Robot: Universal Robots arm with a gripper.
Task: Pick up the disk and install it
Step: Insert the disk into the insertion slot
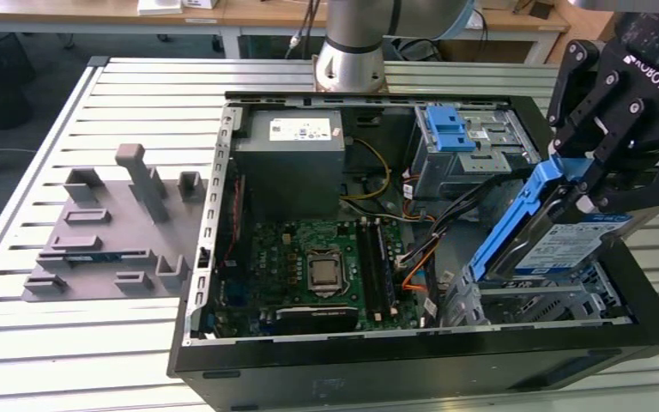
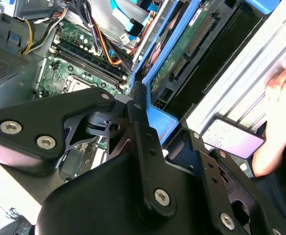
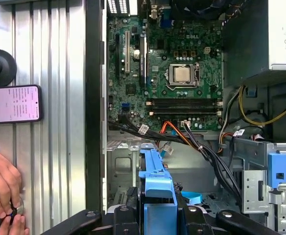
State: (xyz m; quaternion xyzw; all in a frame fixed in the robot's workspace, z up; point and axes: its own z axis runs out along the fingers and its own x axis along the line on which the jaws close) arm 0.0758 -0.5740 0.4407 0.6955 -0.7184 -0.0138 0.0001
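Desk: a slatted metal desk [image 1: 44, 343] carries the computer case [image 1: 421, 367], which lies on its side with the cover off.
Robot arm: its silver base [image 1: 359, 47] stands on the desk just behind the case's far wall.
Fixture plate: a grey plate [image 1: 112, 236] with upright pegs lies on the desk beside the case, on the exterior view's left.
Motherboard: a green board [image 1: 318, 266] covers the case floor towards the near wall.
Power supply: a grey box [image 1: 289, 159] sits in the case's far corner, beyond the motherboard.
Drive cage: a metal cage with blue tabs [image 1: 467, 137] sits against the case's far wall, at the exterior view's right.
Hand: the black hand [image 1: 607, 190] hangs above the case's near corner on the exterior view's right, clamped on the upper end of the disk.
Disk: the silver disk [image 1: 570, 245] with blue rails is off the desk and held upright, its lower end dipping into the case over an open metal bay [image 1: 535, 302].
Cables: black and orange cables [image 1: 421, 257] run across the case floor, just beside the disk's lower end.
Step in hand: probably fitting the disk into the bay.
Doing it well: line both blue rails up with the bay's sides, lower the disk straight down, steer clear of the cables, and hold a firm grip so the disk cannot twist.
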